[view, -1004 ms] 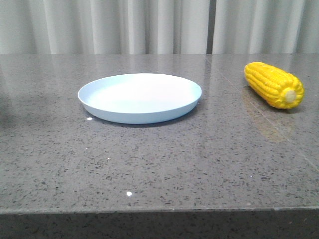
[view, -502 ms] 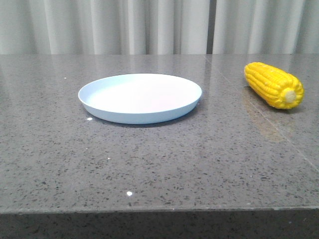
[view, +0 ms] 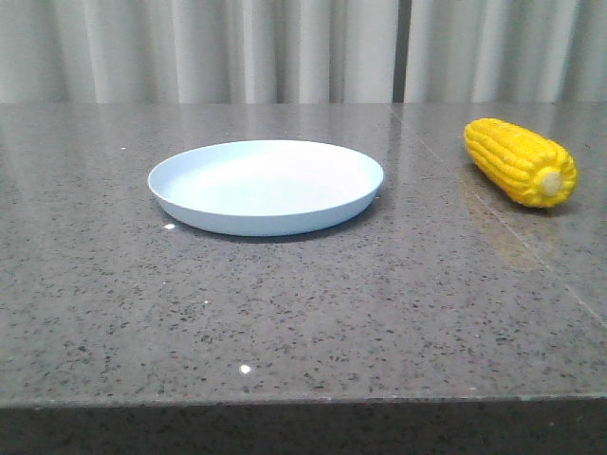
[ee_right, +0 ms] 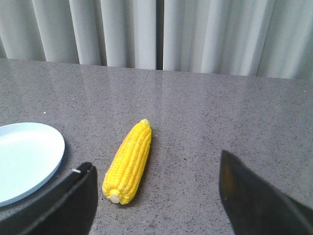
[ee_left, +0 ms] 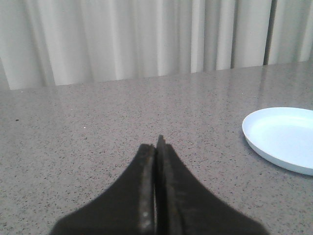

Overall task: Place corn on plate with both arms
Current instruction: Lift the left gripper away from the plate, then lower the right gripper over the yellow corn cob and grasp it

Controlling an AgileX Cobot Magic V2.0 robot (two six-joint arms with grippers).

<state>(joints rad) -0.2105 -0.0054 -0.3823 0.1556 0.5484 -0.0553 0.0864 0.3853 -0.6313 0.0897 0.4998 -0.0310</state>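
Observation:
The bright-yellow corn (view: 520,161) lies on the grey stone table at the far right, its pale stub end toward the camera. The round pale-blue plate (view: 266,185) sits left of it, empty. No gripper shows in the front view. In the right wrist view the corn (ee_right: 128,161) lies ahead of my right gripper (ee_right: 155,169), which is open, with the corn close to one finger; the plate's edge (ee_right: 29,159) shows beside it. In the left wrist view my left gripper (ee_left: 157,142) is shut and empty above bare table, with the plate (ee_left: 283,137) off to one side.
The grey speckled table (view: 303,303) ends at a front edge near the camera. Pale pleated curtains (view: 285,47) hang behind the table's far edge.
A dark shadow at the table's far left edge has gone. The corn and plate have not moved.

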